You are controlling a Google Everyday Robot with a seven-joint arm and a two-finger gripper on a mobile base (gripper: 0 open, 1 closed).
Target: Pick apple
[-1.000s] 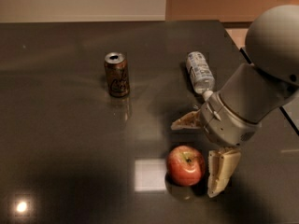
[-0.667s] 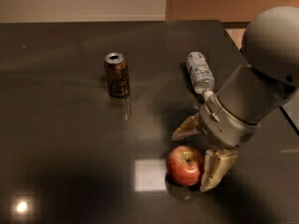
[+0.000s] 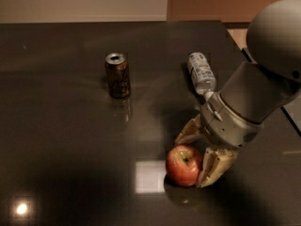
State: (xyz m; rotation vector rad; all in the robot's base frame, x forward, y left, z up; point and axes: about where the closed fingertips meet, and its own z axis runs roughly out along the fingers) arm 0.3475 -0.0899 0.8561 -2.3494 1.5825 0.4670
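Observation:
The red apple (image 3: 182,165) with yellowish patches and a dark stem lies on the dark table (image 3: 66,126) at the front right. My gripper (image 3: 200,152) is low over it, open, with one finger (image 3: 188,133) just behind the apple and the other finger (image 3: 214,167) against its right side. The apple rests on the table between them.
A brown drink can (image 3: 117,75) stands upright at the middle left. A clear plastic bottle (image 3: 201,72) lies on its side behind the gripper. The table's right edge (image 3: 291,121) runs close past my arm. Bright light reflections show on the tabletop near the apple.
The fingers have drawn closer together around the apple. The near finger now touches its right side, and the apple has shifted slightly left.

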